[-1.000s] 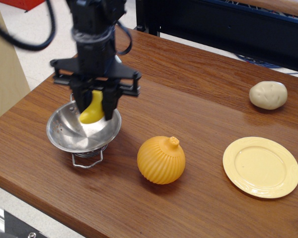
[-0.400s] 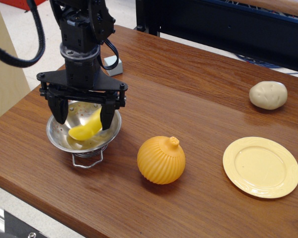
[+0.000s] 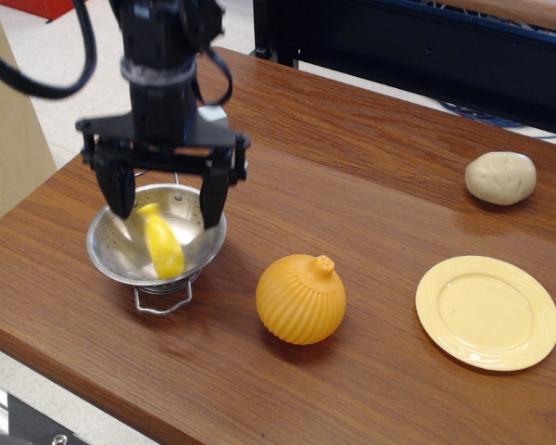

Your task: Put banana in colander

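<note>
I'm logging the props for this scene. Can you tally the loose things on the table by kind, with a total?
Toy food: 3, the banana, the orange ribbed onion-like toy and the potato
Dishware: 2, the colander holding the banana, and the pale yellow plate
Other: 1, the small grey-white block behind the gripper
Total: 6
The gripper hangs open above the colander and is not counted.

Wooden table (image 3: 371, 167) carries colander (image 3: 120, 255), onion (image 3: 301, 299), plate (image 3: 487, 312), potato (image 3: 500, 177), small block.

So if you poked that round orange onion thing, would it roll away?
Probably a little. The orange onion toy is nearly ball-shaped and sits on smooth bare table, so a push would likely send it rolling. Its ribs and small stem knob might make it wobble and stop soon. It looks like hollow plastic, so likely light.
</note>
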`<control>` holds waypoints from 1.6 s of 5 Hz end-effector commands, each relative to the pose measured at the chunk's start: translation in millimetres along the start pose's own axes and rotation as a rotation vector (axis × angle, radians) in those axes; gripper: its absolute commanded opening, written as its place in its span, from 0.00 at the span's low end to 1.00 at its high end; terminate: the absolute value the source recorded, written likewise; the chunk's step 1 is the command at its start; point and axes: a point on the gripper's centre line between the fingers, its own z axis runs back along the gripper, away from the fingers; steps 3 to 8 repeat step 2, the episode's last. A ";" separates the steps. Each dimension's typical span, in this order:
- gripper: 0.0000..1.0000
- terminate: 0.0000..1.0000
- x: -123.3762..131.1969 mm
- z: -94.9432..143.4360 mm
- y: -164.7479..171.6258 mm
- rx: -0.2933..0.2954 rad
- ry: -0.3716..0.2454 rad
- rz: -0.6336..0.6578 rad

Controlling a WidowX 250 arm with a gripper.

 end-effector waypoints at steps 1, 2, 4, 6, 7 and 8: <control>1.00 0.00 6.9 16.1 -1.1 -0.013 -0.043 0.004; 1.00 1.00 6.9 16.1 -1.1 -0.013 -0.043 0.004; 1.00 1.00 6.9 16.1 -1.1 -0.013 -0.043 0.004; 1.00 1.00 6.9 16.1 -1.1 -0.013 -0.043 0.004; 1.00 1.00 6.9 16.1 -1.1 -0.013 -0.043 0.004; 1.00 1.00 6.9 16.1 -1.1 -0.013 -0.043 0.004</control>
